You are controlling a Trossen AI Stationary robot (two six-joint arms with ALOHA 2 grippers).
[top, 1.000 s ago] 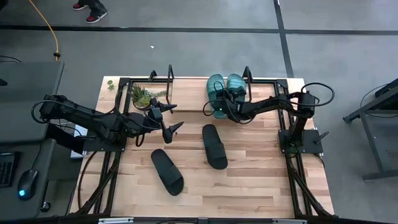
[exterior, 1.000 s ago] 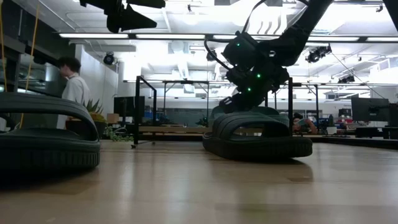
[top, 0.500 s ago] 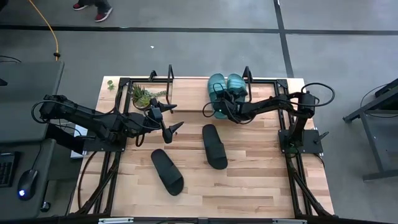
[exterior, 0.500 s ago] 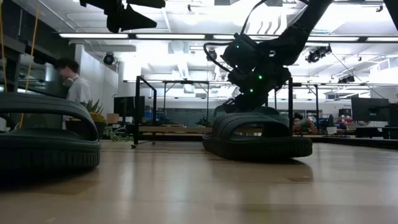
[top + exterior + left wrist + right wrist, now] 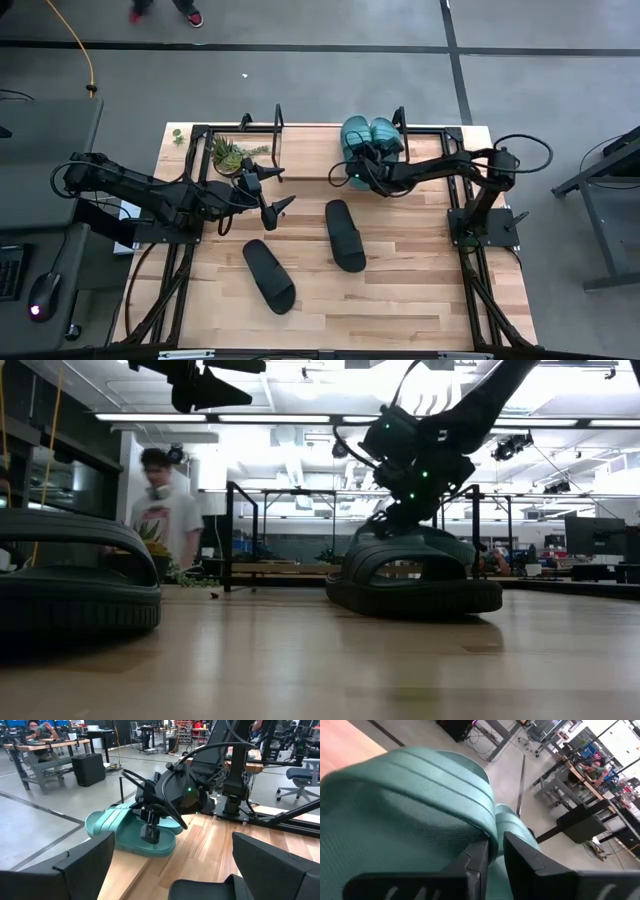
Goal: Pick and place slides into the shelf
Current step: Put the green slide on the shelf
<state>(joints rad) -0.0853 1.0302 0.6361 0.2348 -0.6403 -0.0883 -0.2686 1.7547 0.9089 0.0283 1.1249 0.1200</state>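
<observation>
Two teal-green slides (image 5: 370,135) lie side by side on the shelf's wooden board (image 5: 305,152), near its right wire end frame (image 5: 399,122). My right gripper (image 5: 364,166) is at their near side, shut on the left teal slide (image 5: 142,839). Two black slides lie soles down on the tabletop, one in the middle (image 5: 345,235) and one nearer (image 5: 270,276). My left gripper (image 5: 273,190) hovers open above the table, to the left of the black slides and touching nothing. My right gripper pinches the left teal slide by the edge of its wide strap (image 5: 487,832) between its two fingers (image 5: 472,862). It comes slanting down from the table's right side. The slide's sole (image 5: 150,851) rests on the shelf board.
A small potted plant (image 5: 228,155) sits at the shelf's left end, beside the left wire frame (image 5: 262,130). A person (image 5: 165,515) walks beyond the table's far edge. Bare tabletop lies along the near edge (image 5: 400,320).
My right gripper has moved a little toward the table's right and far edge and has risen slightly, carrying the teal slides the same way along with the shelf. The left arm has kept still. The person behind the table has walked toward the right.
</observation>
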